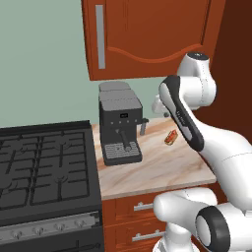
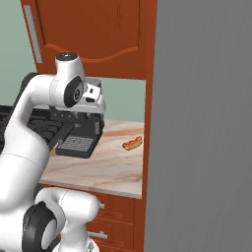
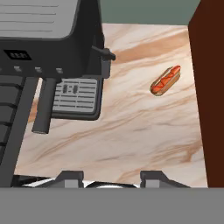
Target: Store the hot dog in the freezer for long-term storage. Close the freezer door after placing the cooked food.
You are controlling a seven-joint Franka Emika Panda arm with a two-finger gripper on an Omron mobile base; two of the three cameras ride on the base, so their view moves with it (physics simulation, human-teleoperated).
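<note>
Lying on the marble counter [image 3: 131,131] is the hot dog [image 3: 166,80], beside the coffee machine [image 1: 119,123]. Hanging above, the gripper [image 3: 111,177] is keeping its fingers spread open, holding nothing.

White robot arm with dark joints

The arm [image 1: 216,142] is built of glossy white rounded shells with black bands and grey rings at its joints; a long black strip runs along one link, and two small dark fingertips [image 3: 70,177] end the hand.
</note>
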